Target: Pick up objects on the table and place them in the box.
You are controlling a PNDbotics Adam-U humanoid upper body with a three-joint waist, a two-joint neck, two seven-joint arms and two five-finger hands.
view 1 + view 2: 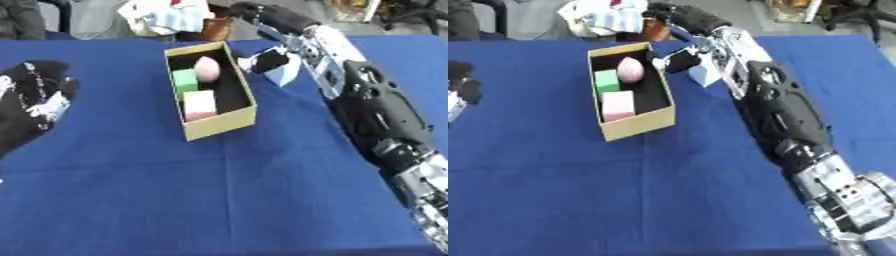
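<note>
**Right hand at the blue-and-white block beside the box**

We have our right arm stretched far across the blue surface (219,190), and our right hand (677,59) sits just right of the box (219,122), its fingers at a small blue-and-white block (282,75). Whether the block rests on the cloth or is already lifted, we cannot tell. The box lies open toward the far middle, and holds a pink egg-shaped piece (207,69) at the far end, a green cube (185,81) in the middle and a pale pink cube (199,104) nearest us.

We judge this the pick-up of the last loose piece we can see. The move calls for grasping it, raising it above the right wall, carrying it left over the dark interior, and releasing where room remains, along the right side.

Our left hand (35,100) idles at the left edge, fingers curled and empty.
</note>
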